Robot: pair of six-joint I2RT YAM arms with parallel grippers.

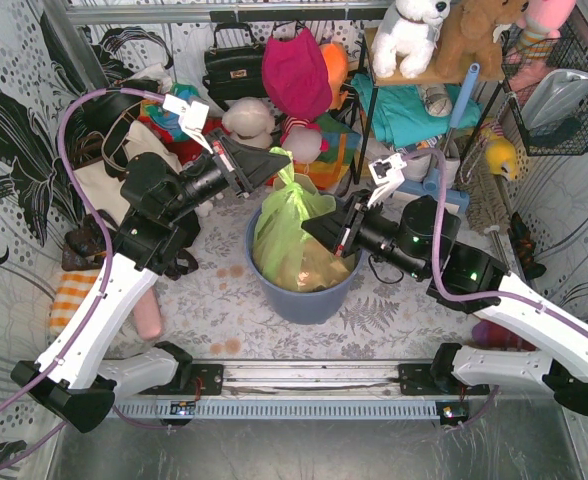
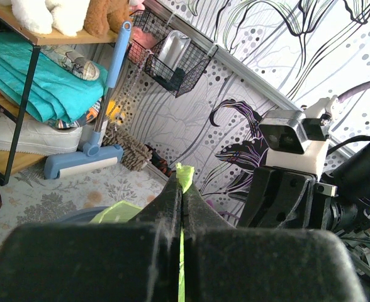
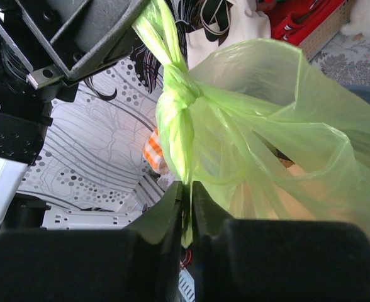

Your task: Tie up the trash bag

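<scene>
Pinching tails of the trash bag (image 3: pixel 267 126) (thin, knotted green film): left hand (image 2: pixel 180 181), right hand (image 3: pixel 186 186).

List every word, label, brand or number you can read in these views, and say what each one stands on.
No text can be read in any view.
The trash bag and the blue bin carry no print.
The silver pouch may have markings, but none are legible at this size.
</scene>
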